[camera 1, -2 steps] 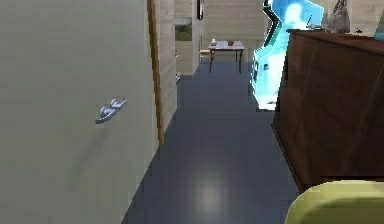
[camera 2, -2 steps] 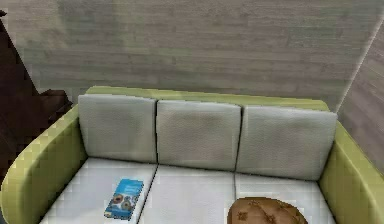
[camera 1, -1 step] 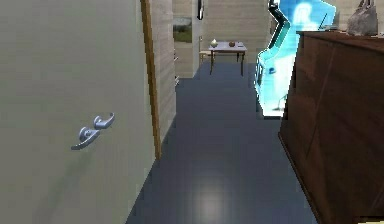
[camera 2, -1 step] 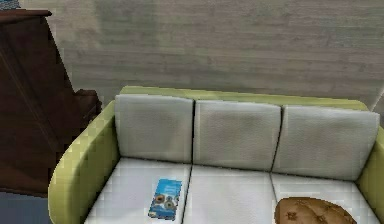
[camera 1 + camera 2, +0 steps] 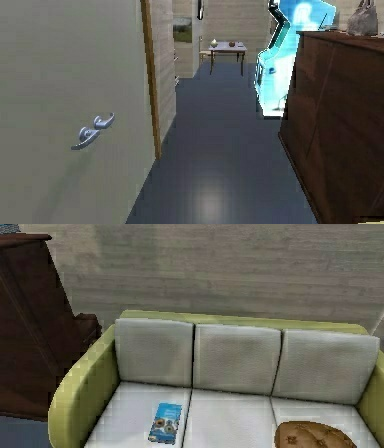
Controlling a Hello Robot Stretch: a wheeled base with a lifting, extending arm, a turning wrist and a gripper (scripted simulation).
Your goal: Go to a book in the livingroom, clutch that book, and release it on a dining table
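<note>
One book (image 5: 166, 422) with a blue cover lies flat on the sofa (image 5: 85, 389) in the arm side view, low in the frame and left of the middle. It rests on the leftmost of three pale seat cushions, near that cushion's right seam, with its long side running up the picture. The sofa has a yellow-green frame and three grey-white back cushions along the wall. A round brown patterned cushion (image 5: 313, 436) lies on the right seat, at the lower right of the frame and well apart from the book. A dark wooden cabinet (image 5: 35, 324) stands at the upper left, just beside the sofa's arm.

How the gripper stands cannot be told, nor how the book lies relative to it.

In the forward view a pale door (image 5: 60, 90) with a grey lever handle (image 5: 92, 130) takes up the left side. A dark blue floor (image 5: 215, 150) runs up the middle to a small table (image 5: 227, 52) in the upper centre, with small things on top. A bright cyan object (image 5: 285, 60) stands at the upper right, next to a dark wooden dresser (image 5: 340, 120) with a grey bag-like thing (image 5: 365, 20) on top.
</note>
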